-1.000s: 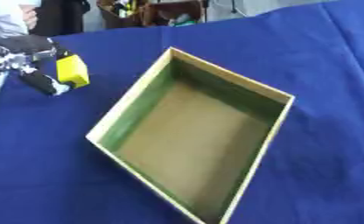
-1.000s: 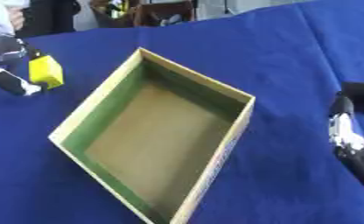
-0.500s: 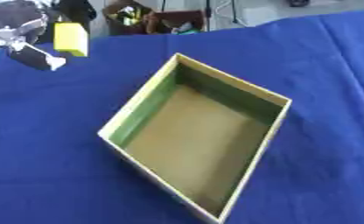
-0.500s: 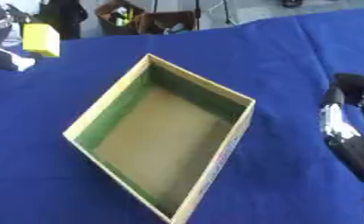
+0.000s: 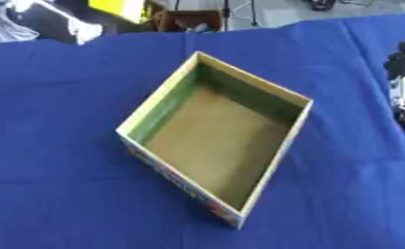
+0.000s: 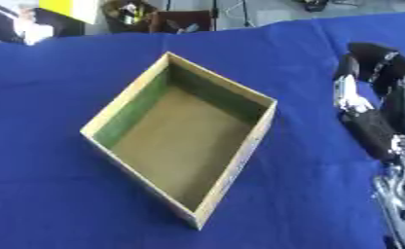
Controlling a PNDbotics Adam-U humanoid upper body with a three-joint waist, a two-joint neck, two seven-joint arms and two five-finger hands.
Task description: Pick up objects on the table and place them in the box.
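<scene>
Left eye view: rectangular cardboard box (image 5: 167, 99) on blue cloth (image 5: 61, 97).

Right hand (image 6: 369, 104), at 3 o'clock in the right eye view: rounded black shells over the fingers and palm, with a white patch between the black segments. Below it, toward 4 o'clock, the forearm (image 6: 402, 189) shows silver-grey metal links and joints. Left hand (image 5: 10, 22), at 10 o'clock in the left eye view: blurred black, silver and white parts.
</scene>
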